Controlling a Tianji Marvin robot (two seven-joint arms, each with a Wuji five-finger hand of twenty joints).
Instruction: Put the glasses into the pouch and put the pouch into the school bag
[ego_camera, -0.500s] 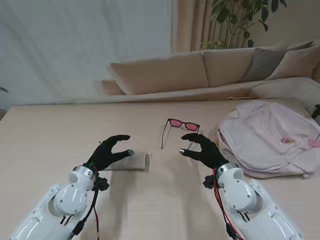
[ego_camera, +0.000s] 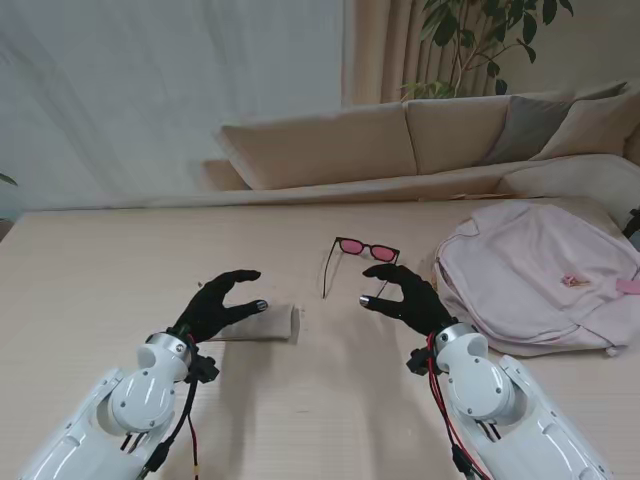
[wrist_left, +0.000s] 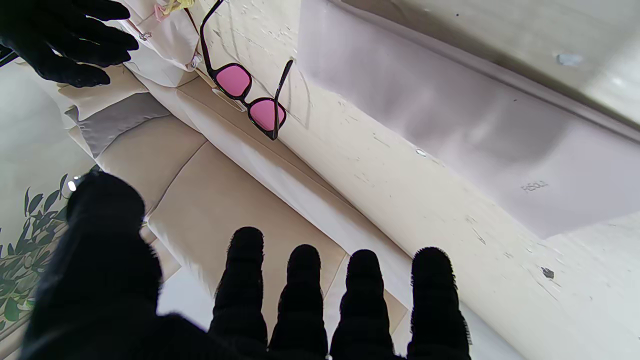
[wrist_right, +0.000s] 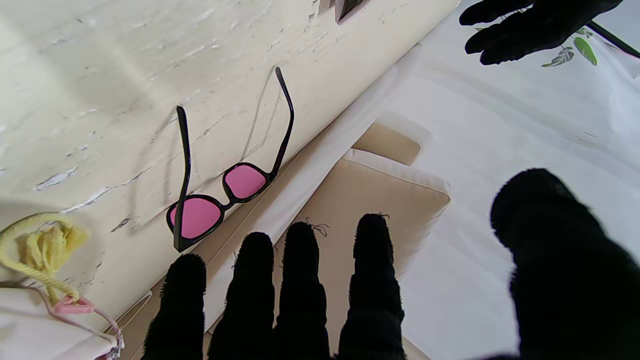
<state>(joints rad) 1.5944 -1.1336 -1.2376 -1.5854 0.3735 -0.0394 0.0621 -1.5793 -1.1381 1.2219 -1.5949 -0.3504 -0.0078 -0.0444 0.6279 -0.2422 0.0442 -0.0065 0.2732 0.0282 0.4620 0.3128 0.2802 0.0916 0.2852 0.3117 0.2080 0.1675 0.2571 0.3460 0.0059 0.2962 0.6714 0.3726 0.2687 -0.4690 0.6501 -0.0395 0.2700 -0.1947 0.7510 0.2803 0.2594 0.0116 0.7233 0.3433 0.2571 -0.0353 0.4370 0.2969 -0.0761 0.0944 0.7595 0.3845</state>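
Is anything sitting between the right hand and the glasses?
Nothing visible. The right hand hovers open just nearer to me than the glasses, with only bare table between them. The school bag lies off to the right, outside that path.

glasses (ego_camera: 362, 258): glossy plastic, pink lenses | school bag (ego_camera: 540, 275): soft cloth | table (ego_camera: 100, 280): matt, scuffed wood

The only lettering shows in the left wrist view: a small embossed mark on the pale pouch (wrist_left: 500, 165), too faint and upside down to read with any certainty. Nothing else in any view carries legible text, labels or numbers.
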